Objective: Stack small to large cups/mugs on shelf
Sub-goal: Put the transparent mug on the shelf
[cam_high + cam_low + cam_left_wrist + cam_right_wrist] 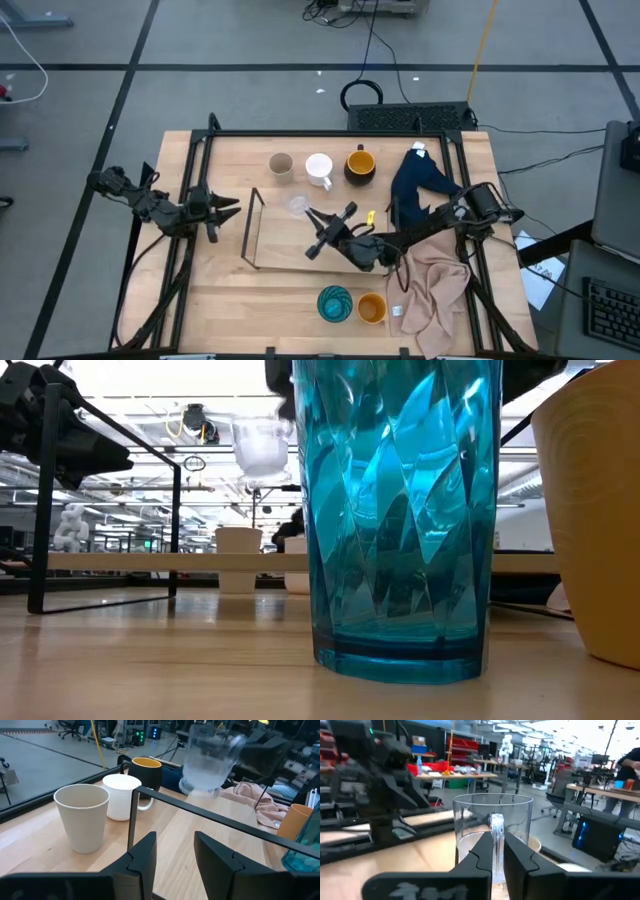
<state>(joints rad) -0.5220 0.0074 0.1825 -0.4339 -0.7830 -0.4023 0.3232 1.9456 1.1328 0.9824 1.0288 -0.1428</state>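
Observation:
My right gripper point(312, 213) is shut on the clear glass point(298, 205) over the far left part of the shelf point(300, 258), a light-wood board with a black wire frame point(132, 820). The glass point(262, 448) shows high above the board in the low view. My left gripper point(228, 207) waits open just left of the shelf's end frame. The beige-grey cup point(281, 165), the white mug point(319, 168) and the dark mug with the yellow inside point(360, 163) stand in a row by the far edge. The teal cup point(335, 302) and the orange cup point(371, 308) stand near the front edge. My right gripper holds the clear glass by its handle, which runs up between the two fingers point(482, 852). The fingers reach in about level from the table's right. The glass is lifted clear of the shelf, mouth up.
A dark blue cloth point(420, 180) and a pink cloth point(435, 285) lie on the table's right side under my right arm. The teal cup point(400, 510) and the orange cup point(595, 510) fill the front of the low view. Bare wood lies between the shelf and the near edge.

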